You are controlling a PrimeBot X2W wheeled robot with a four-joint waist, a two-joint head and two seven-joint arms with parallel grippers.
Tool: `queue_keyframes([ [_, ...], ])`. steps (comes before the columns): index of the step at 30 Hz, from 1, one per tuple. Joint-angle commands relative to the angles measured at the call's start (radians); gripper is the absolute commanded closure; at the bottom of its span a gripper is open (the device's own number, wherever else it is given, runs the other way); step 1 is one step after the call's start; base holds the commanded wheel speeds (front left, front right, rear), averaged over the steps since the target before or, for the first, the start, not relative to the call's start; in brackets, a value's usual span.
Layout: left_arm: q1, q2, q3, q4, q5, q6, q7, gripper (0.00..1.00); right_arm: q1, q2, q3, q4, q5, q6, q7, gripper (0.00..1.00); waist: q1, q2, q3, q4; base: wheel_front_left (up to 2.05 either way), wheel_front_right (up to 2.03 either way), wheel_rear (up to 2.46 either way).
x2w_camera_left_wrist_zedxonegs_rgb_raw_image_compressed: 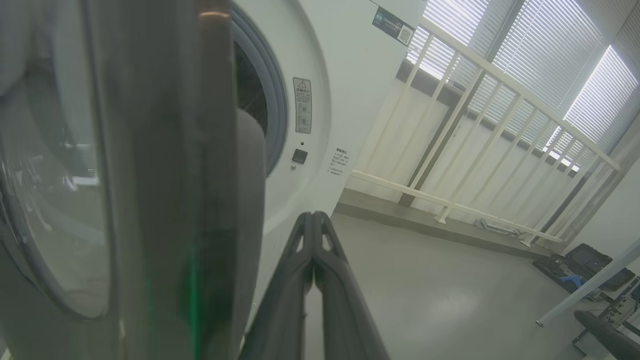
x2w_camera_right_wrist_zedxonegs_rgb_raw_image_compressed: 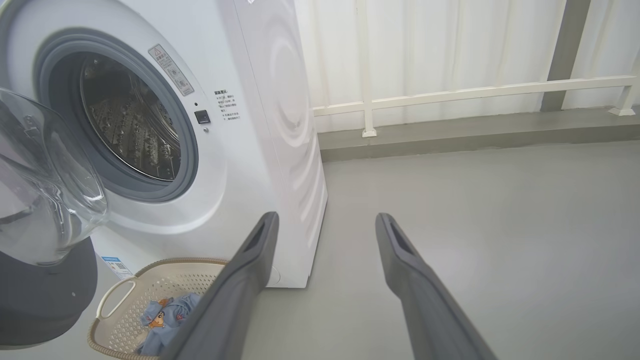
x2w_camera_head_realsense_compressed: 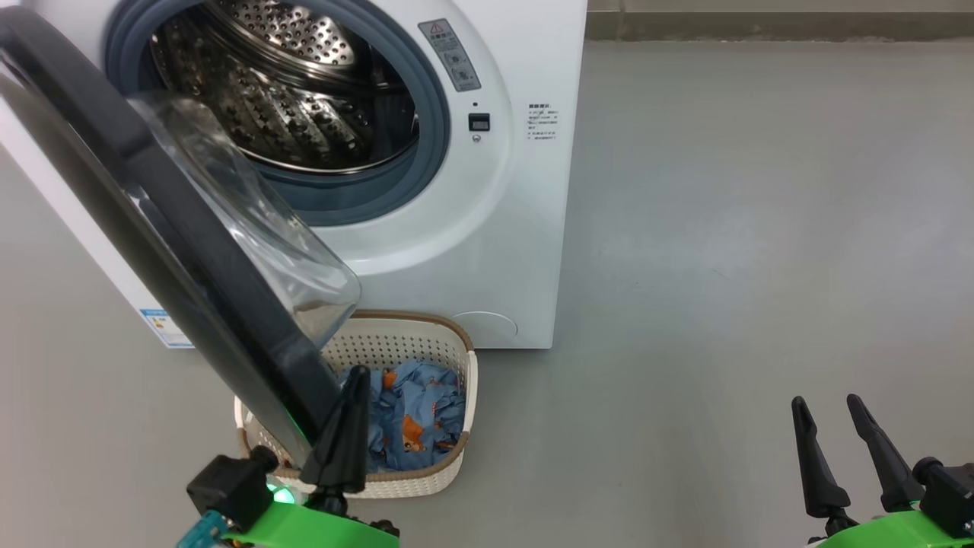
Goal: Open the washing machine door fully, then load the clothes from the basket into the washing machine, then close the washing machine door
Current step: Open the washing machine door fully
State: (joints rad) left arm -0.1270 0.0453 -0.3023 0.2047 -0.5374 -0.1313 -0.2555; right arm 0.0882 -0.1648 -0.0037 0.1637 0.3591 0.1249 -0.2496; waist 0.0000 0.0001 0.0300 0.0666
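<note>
- The left gripper (x2w_camera_head_realsense_compressed: 358, 378) has its two dark fingers pressed tight together, with nothing between them. They sit just right of the near edge of the washing machine door (x2w_camera_head_realsense_compressed: 236, 320), above the basket (x2w_camera_head_realsense_compressed: 396, 344). I cannot tell whether they touch the door.
- The right gripper (x2w_camera_head_realsense_compressed: 825, 401) is spread wide and empty over the grey floor (x2w_camera_head_realsense_compressed: 723, 266), well apart to the right.
- The left wrist view has the door's dark edge close up left of the closed fingers (x2w_camera_left_wrist_zedxonegs_rgb_raw_image_compressed: 295, 280), with a white railing (x2w_camera_left_wrist_zedxonegs_rgb_raw_image_compressed: 475, 100) and slatted blinds (x2w_camera_left_wrist_zedxonegs_rgb_raw_image_compressed: 590, 90) beyond. The right wrist view shows the basket's side handle (x2w_camera_right_wrist_zedxonegs_rgb_raw_image_compressed: 107, 295).
- The door stands partly open, nearly edge-on, running from far left to near centre. Its glass bowl bulges right toward the drum (x2w_camera_head_realsense_compressed: 289, 99).
- The washing machine (x2w_camera_head_realsense_compressed: 494, 228) stands far left. The clothes (x2w_camera_head_realsense_compressed: 415, 415) lie in the basket, on the floor just before it.
</note>
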Motion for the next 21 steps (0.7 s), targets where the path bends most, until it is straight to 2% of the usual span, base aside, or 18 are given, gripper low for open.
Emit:
queue_keyframes([
  [1,-0.055,0.005,0.038,-0.012,-0.013,0.002,-0.006,1.0,-0.04,-0.025,0.021,-0.024,-0.004,0.006,-0.012,0.0,0.0,-0.0001,0.002,0.003,0.0,0.0,0.0],
  [21,-0.041,0.005,0.14,0.039,-0.007,0.003,-0.006,1.0,-0.036,-0.027,0.022,-0.027,-0.003,0.006,-0.012,0.0,0.0,-0.0001,-0.005,0.02,0.0,0.0,0.0],
])
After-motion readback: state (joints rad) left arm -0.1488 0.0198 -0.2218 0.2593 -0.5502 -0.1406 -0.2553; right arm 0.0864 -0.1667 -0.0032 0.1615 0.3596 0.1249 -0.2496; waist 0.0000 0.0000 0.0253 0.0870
